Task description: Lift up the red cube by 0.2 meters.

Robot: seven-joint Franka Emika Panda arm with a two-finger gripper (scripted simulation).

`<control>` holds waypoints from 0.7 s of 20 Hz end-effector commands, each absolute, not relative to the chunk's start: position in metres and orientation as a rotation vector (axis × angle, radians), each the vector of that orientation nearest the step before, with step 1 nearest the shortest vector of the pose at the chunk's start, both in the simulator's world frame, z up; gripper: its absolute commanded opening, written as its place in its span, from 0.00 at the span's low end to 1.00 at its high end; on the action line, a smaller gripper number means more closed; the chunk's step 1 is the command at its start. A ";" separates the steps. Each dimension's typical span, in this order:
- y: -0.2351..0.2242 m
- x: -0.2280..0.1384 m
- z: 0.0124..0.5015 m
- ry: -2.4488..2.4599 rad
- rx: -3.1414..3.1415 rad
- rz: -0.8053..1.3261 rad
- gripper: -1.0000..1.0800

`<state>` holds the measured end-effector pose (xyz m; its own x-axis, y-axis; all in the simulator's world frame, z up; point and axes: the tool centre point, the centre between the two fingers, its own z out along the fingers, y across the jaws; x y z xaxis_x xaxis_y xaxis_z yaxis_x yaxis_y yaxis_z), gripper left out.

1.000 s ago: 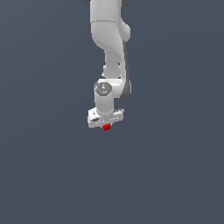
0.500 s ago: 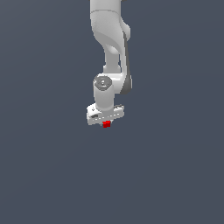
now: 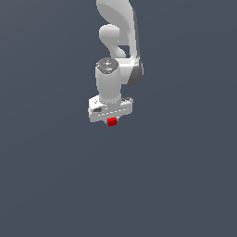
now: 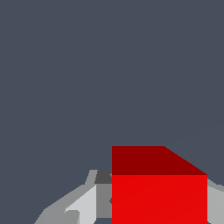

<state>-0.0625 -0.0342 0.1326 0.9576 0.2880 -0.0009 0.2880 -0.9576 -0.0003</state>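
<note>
The gripper pinched the red cube at its six o'clock, evidently for lifting it.

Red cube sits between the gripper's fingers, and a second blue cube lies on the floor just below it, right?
No blue cube. The exterior view shows only the red cube under the gripper; the wrist view shows the same cube between the fingers.

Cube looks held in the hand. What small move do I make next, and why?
Probably a short straight lift, grip unchanged. In the wrist view the red cube sits between the fingers, and in the exterior view it shows just under the hand. Whether it has risen enough cannot be read from these pictures.
</note>
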 end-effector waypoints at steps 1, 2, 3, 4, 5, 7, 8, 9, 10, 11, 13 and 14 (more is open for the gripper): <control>-0.034 -0.063 0.157 -0.457 -3.108 0.001 0.00; -0.034 -0.063 0.165 -0.457 -3.108 0.001 0.00; -0.034 -0.063 0.173 -0.457 -3.108 0.001 0.00; -0.034 -0.063 0.181 -0.458 -3.108 0.000 0.00; -0.034 -0.063 0.189 -0.458 -3.108 0.000 0.00; -0.034 -0.062 0.202 -0.458 -3.108 0.000 0.00; -0.034 -0.062 0.207 -0.458 -3.108 0.000 0.00; -0.034 -0.062 0.212 -0.458 -3.108 0.000 0.00; -0.034 -0.062 0.216 -0.458 -3.108 0.000 0.00; -0.034 -0.062 0.220 -0.458 -3.108 0.000 0.00; -0.034 -0.061 0.226 -0.458 -3.108 0.000 0.00; -0.034 -0.061 0.228 -0.458 -3.108 0.000 0.00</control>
<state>-0.0612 -0.0338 0.2235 0.9575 0.2885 0.0007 0.2885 -0.9575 0.0001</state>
